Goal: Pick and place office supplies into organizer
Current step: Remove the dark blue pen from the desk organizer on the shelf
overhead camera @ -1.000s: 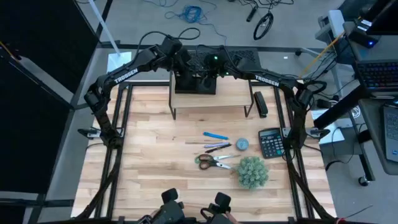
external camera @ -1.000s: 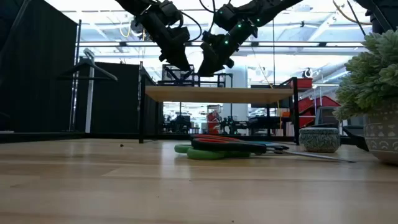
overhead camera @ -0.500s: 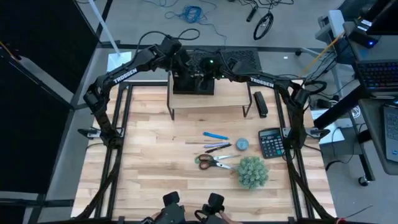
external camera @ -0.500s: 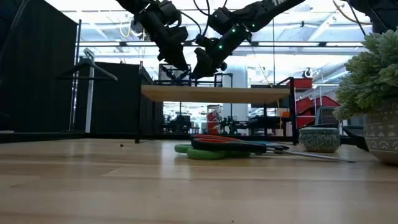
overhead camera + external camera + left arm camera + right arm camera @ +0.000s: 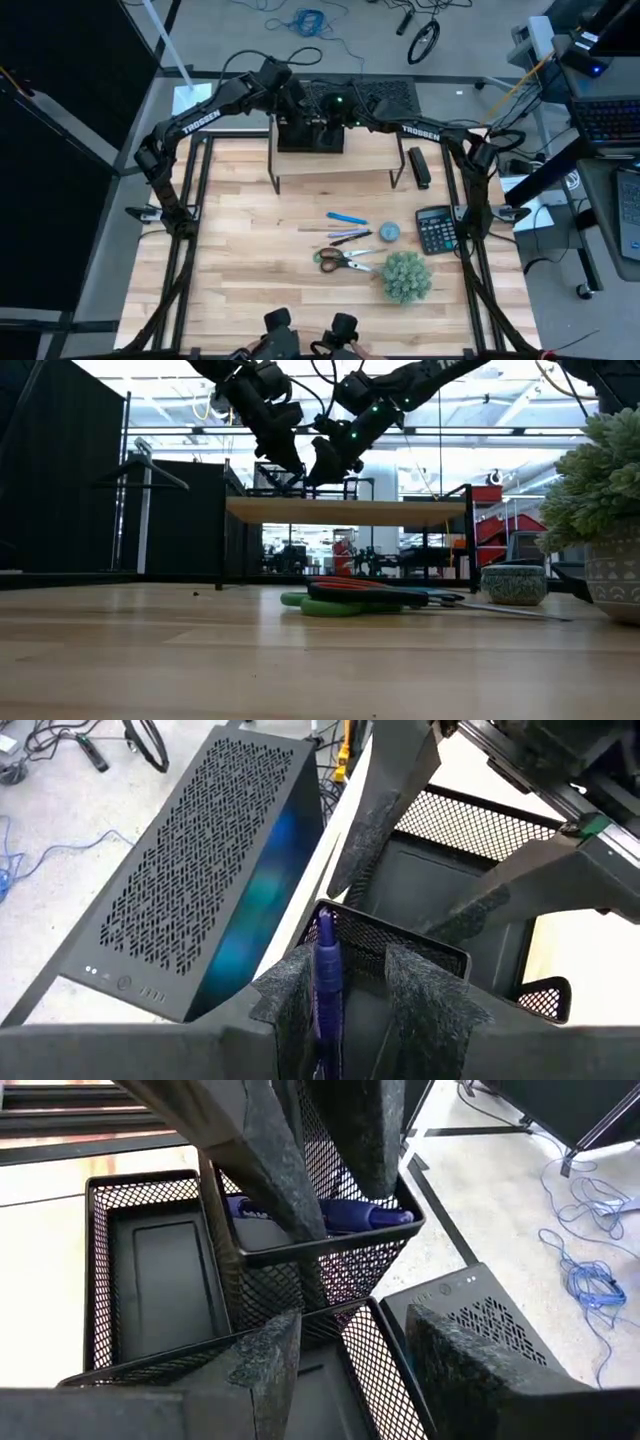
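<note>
Both tools sit over the mesh organizer (image 5: 160, 1280): left tool (image 5: 355, 990) open around a blue pen (image 5: 326, 970), right tool (image 5: 350, 1355) spread.

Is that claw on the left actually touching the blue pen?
Touching. The left wrist view shows the blue pen pressed against a finger of the left gripper, over the organizer.

Right gripper (image 5: 345, 1360) hovers just above the black mesh organizer (image 5: 150, 1270), fingers (image 5: 250, 1365) spread apart with nothing between them. Ahead of it, the left gripper (image 5: 300, 1150) reaches into the taller pen-cup section (image 5: 330, 1255), open around a blue pen (image 5: 350, 1215) that lies across the cup opening. A perforated black case (image 5: 480, 1330) sits on the floor beyond the organizer.
</note>
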